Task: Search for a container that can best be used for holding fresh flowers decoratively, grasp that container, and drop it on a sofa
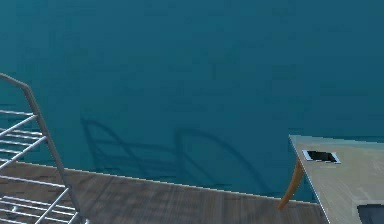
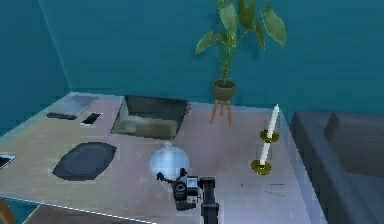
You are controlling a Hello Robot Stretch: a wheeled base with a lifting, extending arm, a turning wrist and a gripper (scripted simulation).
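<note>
The forward view takes in a wire rack point(image 1: 22, 150) at nine o'clock, a teal wall ahead, and a corner of the counter point(image 1: 350, 185) at four o'clock with a phone point(image 1: 322, 156) lying on it. The arm side view adds what the task needs. From its left come a dark oval plate point(image 2: 85, 161) on the counter and a dark open tray point(image 2: 150, 116) at one o'clock of the plate. Next is the pale round vase point(image 2: 170, 160), standing toward the counter's near edge. The pincer point(image 2: 175, 184) is at five o'clock of the vase, very near it. I cannot tell whether they touch, whether its fingers are apart or together, or whether it holds anything. Further right stand two candles point(image 2: 272, 120), a potted plant point(image 2: 235, 35) at twelve o'clock, and the sofa point(image 2: 350, 150) at three o'clock. The step in hand looks like grasping the vase. The next move calls for lifting it clear of the counter, then carrying it toward the sofa.
</note>
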